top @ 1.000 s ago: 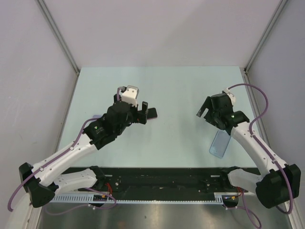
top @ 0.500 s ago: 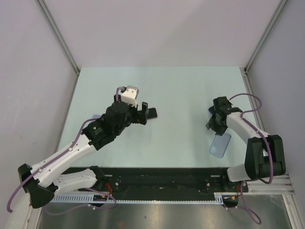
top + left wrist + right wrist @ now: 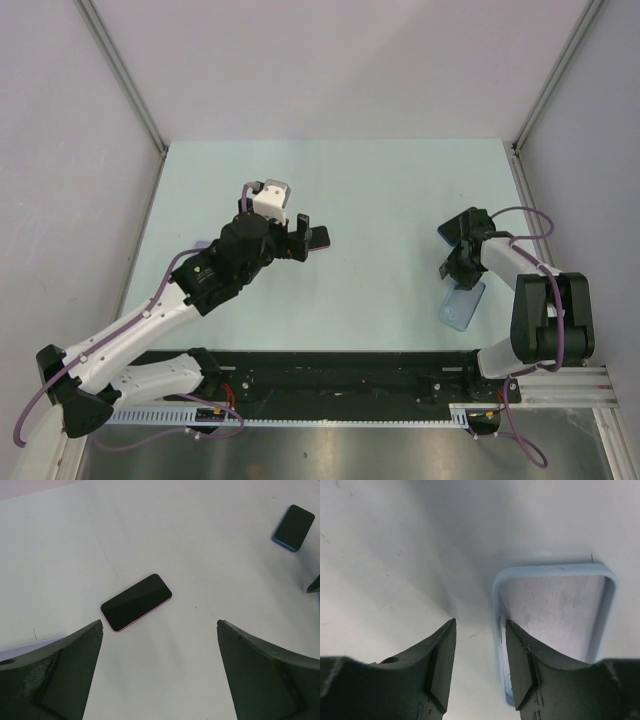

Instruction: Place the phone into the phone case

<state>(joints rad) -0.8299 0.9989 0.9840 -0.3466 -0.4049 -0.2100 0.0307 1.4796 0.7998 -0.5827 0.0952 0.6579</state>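
**A:** Phone (image 3: 136, 601)?
**B:** Flat on the surface (image 3: 200, 540), long axis diagonal, ahead of the wide-open, empty left tool (image 3: 160, 627).
**A:** Phone case (image 3: 550, 569)?
**B:** The right wrist view shows the right tool (image 3: 480, 627), narrowly parted, at the case's long rim.

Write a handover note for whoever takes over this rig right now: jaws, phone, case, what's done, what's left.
Left gripper: jaws wide open, empty, hovering above the phone.
Right gripper: jaws slightly open, down at the phone case, astride one long wall, not clamped on it.
Phone: flat on the table, dark screen up, left of centre.
Case: empty, open side up, near the right front of the table, apart from the phone.
Done: nothing seated yet.
Left: grasp the case, carry it over toward the middle of the table, grasp the phone and press it in.
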